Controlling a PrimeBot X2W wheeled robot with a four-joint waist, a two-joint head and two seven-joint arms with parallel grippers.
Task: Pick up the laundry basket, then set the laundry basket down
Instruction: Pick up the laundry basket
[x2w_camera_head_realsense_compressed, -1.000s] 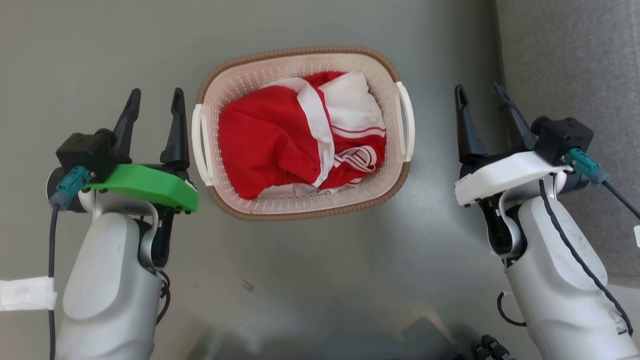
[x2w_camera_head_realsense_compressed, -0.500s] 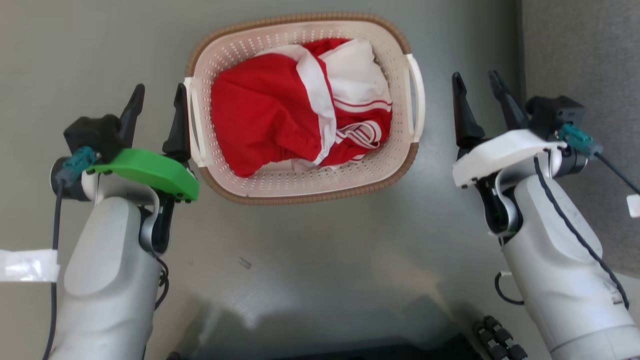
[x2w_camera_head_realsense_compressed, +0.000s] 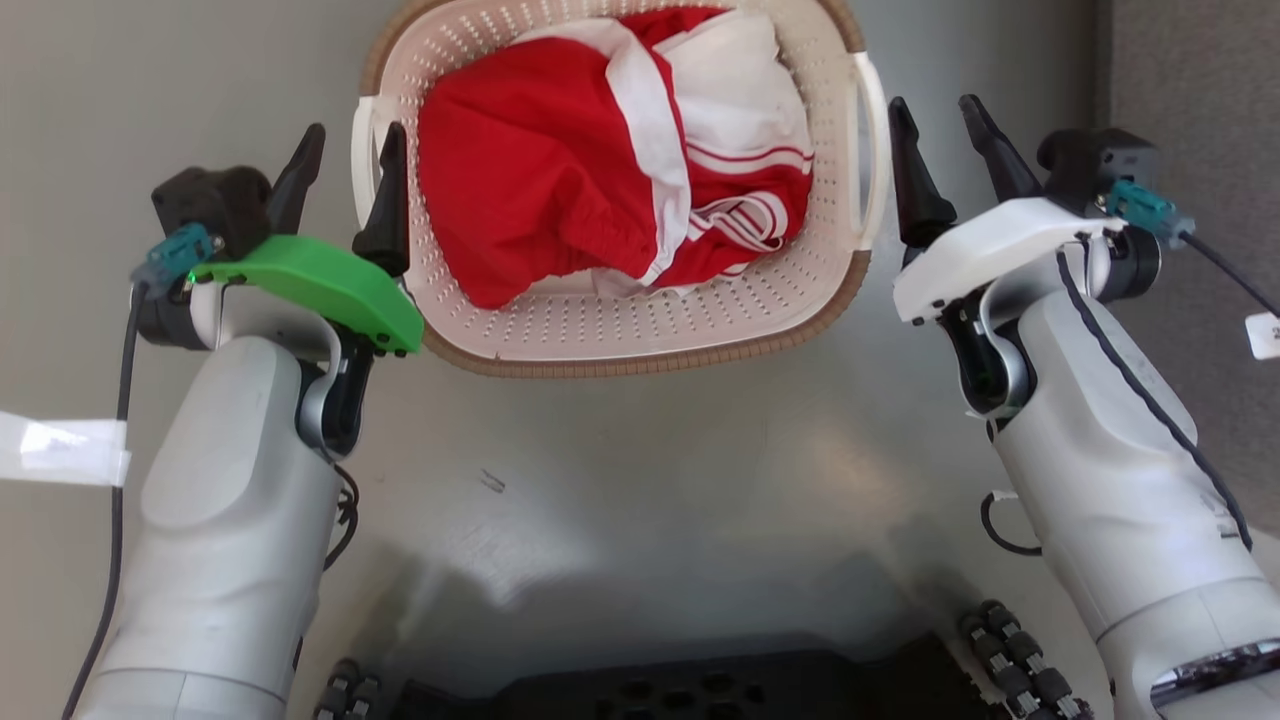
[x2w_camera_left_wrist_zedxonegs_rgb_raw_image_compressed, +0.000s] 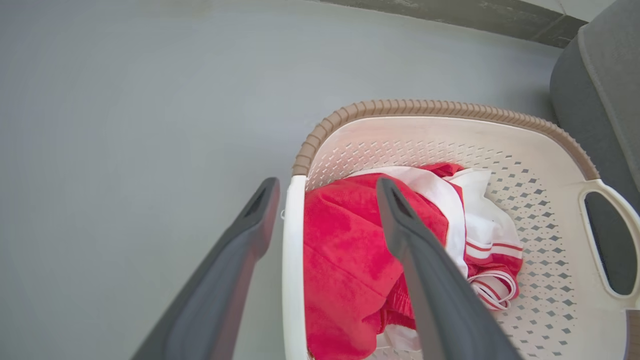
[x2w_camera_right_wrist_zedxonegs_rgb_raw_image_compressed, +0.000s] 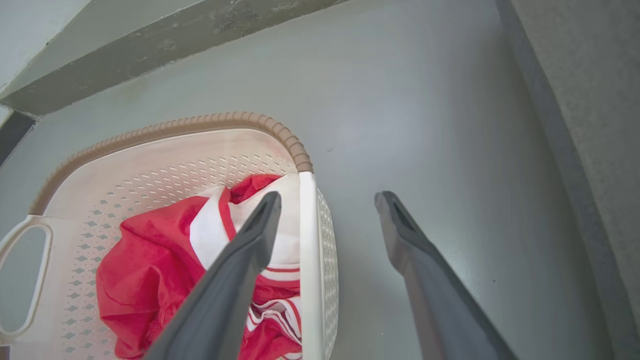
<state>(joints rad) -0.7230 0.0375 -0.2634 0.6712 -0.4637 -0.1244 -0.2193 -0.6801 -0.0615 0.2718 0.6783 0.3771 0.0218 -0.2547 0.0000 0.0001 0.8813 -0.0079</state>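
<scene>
The laundry basket (x2w_camera_head_realsense_compressed: 640, 345) stands on the grey floor, cream-white and perforated with a brown rim (x2w_camera_left_wrist_zedxonegs_rgb_raw_image_compressed: 425, 107), and holds a red and white garment (x2w_camera_head_realsense_compressed: 540, 160). My left gripper (x2w_camera_head_realsense_compressed: 354, 130) is open astride the basket's left loop handle (x2w_camera_head_realsense_compressed: 362, 190). In the left wrist view the handle rail (x2w_camera_left_wrist_zedxonegs_rgb_raw_image_compressed: 291, 260) runs between the fingers of the left gripper (x2w_camera_left_wrist_zedxonegs_rgb_raw_image_compressed: 327, 182), apart from both. My right gripper (x2w_camera_head_realsense_compressed: 932, 102) is open just beside the right handle (x2w_camera_head_realsense_compressed: 872, 150). The right wrist view shows that rail (x2w_camera_right_wrist_zedxonegs_rgb_raw_image_compressed: 307, 240) between the fingers of the right gripper (x2w_camera_right_wrist_zedxonegs_rgb_raw_image_compressed: 328, 196).
A grey upholstered piece of furniture (x2w_camera_head_realsense_compressed: 1190, 80) stands close on the right, just beyond my right arm. The dark base of my body (x2w_camera_head_realsense_compressed: 700, 690) fills the bottom edge. A dark skirting strip (x2w_camera_right_wrist_zedxonegs_rgb_raw_image_compressed: 150, 45) marks the wall behind the basket.
The head camera has dipped, so the basket sits higher and larger. Both grippers closed in on the handles: the left now straddles its handle, and the right reached the other. Both stay open.
</scene>
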